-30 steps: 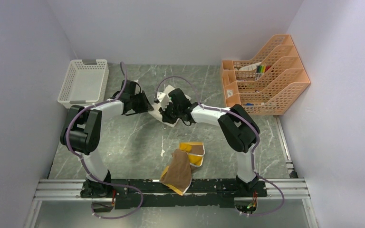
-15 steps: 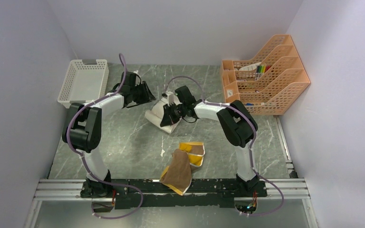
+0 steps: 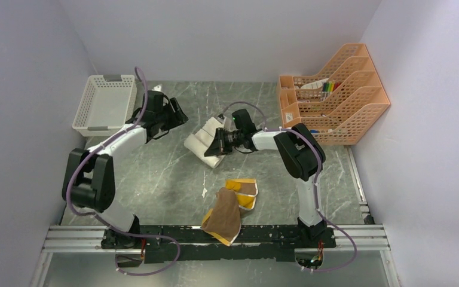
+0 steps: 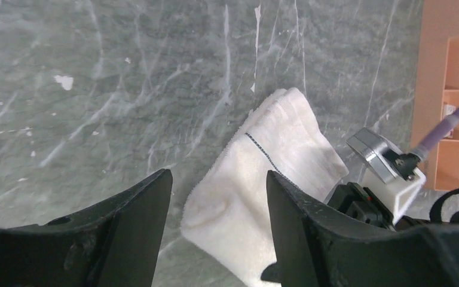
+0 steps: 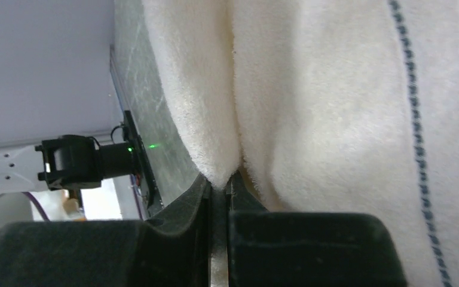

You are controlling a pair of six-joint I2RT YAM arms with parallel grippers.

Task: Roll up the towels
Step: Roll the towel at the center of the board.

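Lets go on the left. Shows the left pincer [image 3: 178, 115] pulled back toward the white basket [image 3: 104, 103], opened wide from nearly closed a second ago, with nothing held. Leaves the cream-white towel [image 3: 202, 140] lying on the counter [image 3: 167, 179] as a thick folded bundle, toward the far side and between the two pincers, no longer bunched up under both. Keeps the right pincer [image 3: 216, 143] clamped tight on a fold at the bundle's right edge; in the right wrist view, pinches terry between closed tips. Reads as a change of hands within the roll: probably frees the left to re-grip or press the bundle, while holding it on the right against springing open. Cannot judge tightness or completeness of the roll from here. Leaves the brown towel [image 3: 222, 218], mustard side partly showing, crumpled near the arm bases, well apart and untouched. Puts the task at half done at best.
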